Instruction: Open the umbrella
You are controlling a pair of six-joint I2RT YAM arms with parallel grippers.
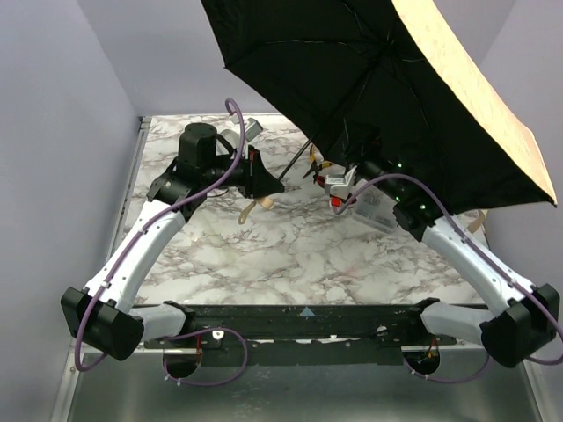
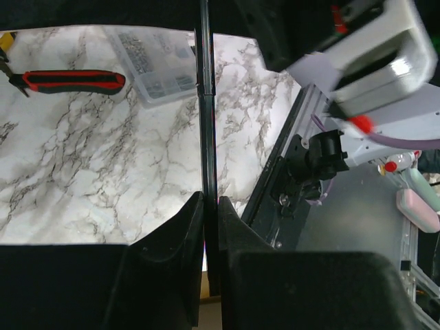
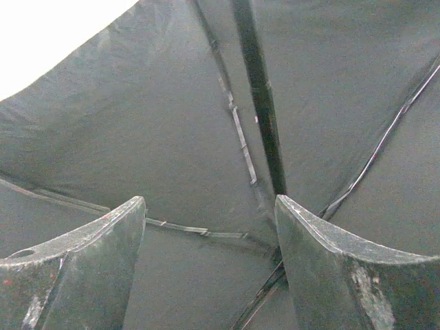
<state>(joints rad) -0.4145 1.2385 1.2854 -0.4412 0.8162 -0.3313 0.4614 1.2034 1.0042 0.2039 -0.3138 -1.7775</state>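
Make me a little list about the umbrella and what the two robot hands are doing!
umbrella: open, black inside showing, tan outside along the far edge
left gripper: shut on the thin black shaft
right gripper: open, fingers apart, pointing at the black lining, holding nothing
table: marble top
other things on the table: pliers with yellow handles, red-handled tool, clear box of small parts
job: looks done

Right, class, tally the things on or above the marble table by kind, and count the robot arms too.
umbrella: 1
pliers: 1
red-handled tool: 1
clear plastic box: 1
robot arms: 2
Total: 6
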